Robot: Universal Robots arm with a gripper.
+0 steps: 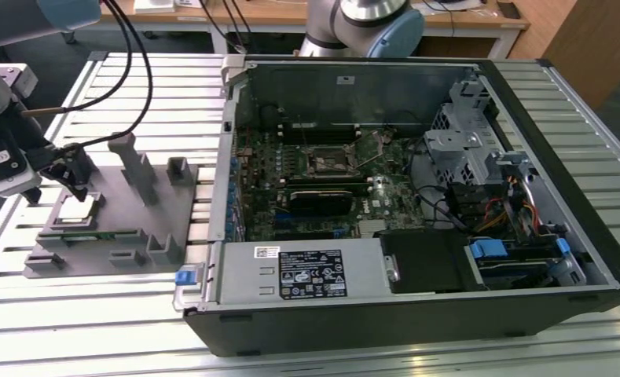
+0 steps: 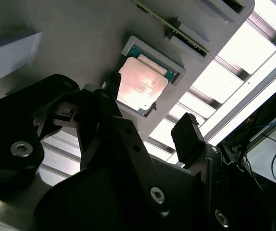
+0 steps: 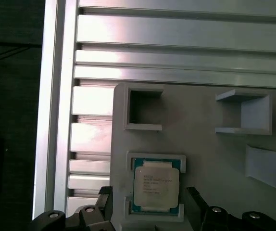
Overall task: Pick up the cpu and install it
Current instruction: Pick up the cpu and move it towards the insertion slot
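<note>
Silvery cpu point(image 3: 156, 185) is lying flat in its square pocket on the grey holder point(image 1: 115, 216). That holder is sitting on the slatted metal desk point(image 1: 152, 86) beside the open computer case point(image 1: 394, 196). Black fingers point(image 3: 197, 203) are hanging spread apart, one on each side of the cpu.

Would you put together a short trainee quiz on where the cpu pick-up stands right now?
1. True or false: the cpu already sits in the motherboard socket.
2. The end effector is: A) shut on the cpu; B) open, straddling the cpu; C) shut, clear of the cpu.
3. Fill in: the cpu lies in a pocket of the grey ____.
Key: 1 false; 2 B; 3 fixture.
</note>
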